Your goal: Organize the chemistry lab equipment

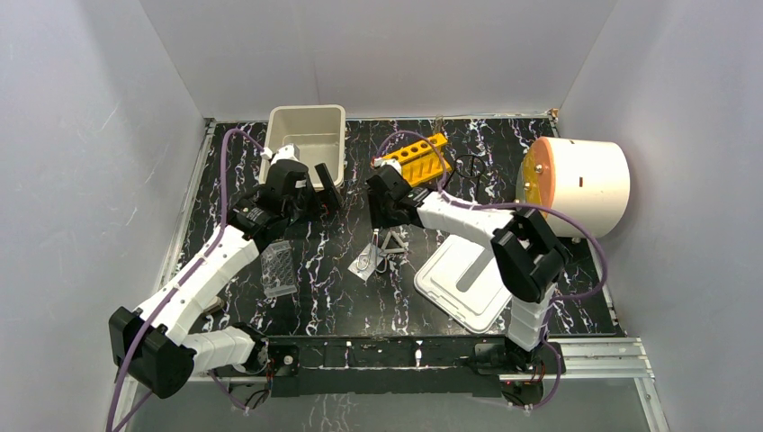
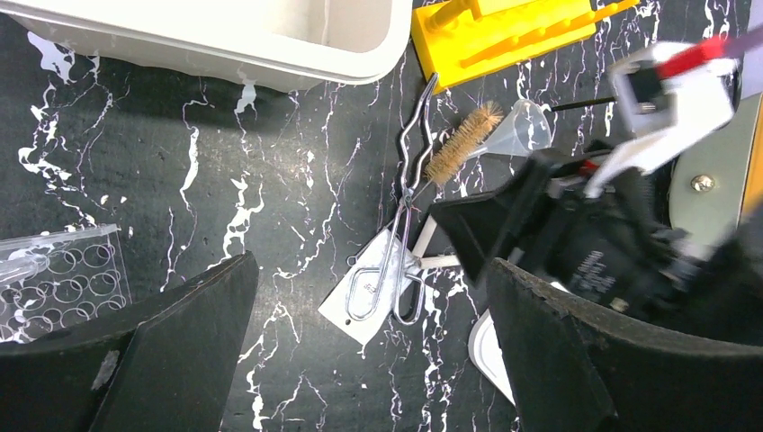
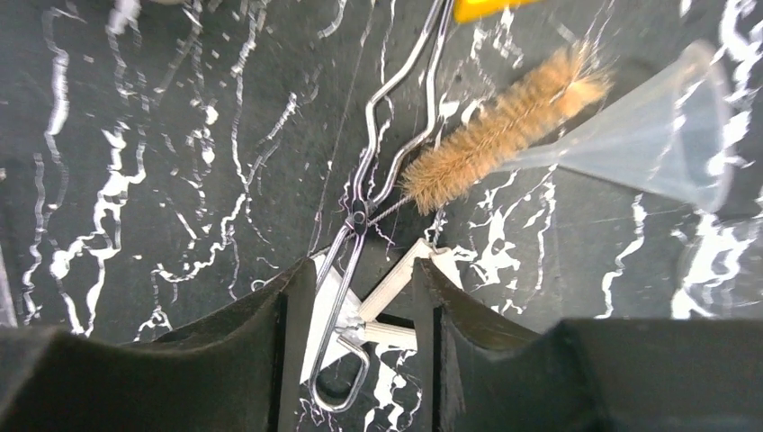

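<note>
Metal tongs [image 3: 378, 153] lie on the black marble table, their loop handles resting on a small white card [image 2: 360, 306]. A white triangle [image 3: 396, 288] of tan rods lies against those handles. My right gripper [image 3: 364, 270] hangs low over this pile [image 1: 380, 254], open, with the tongs' handle and one corner of the triangle between its fingers. A tan bristle brush [image 3: 499, 126] and a clear funnel [image 3: 648, 135] lie just beyond. My left gripper [image 2: 369, 265] hovers wide open and empty above the table in front of the bin [image 1: 331, 200].
A beige bin [image 1: 306, 110] stands at the back, with a yellow tube rack [image 1: 418, 157] to its right. A black wire ring stand [image 1: 472, 166] and a white drum [image 1: 585, 184] are further right. A white lid [image 1: 463, 279] and a clear well plate [image 1: 279, 267] lie nearer.
</note>
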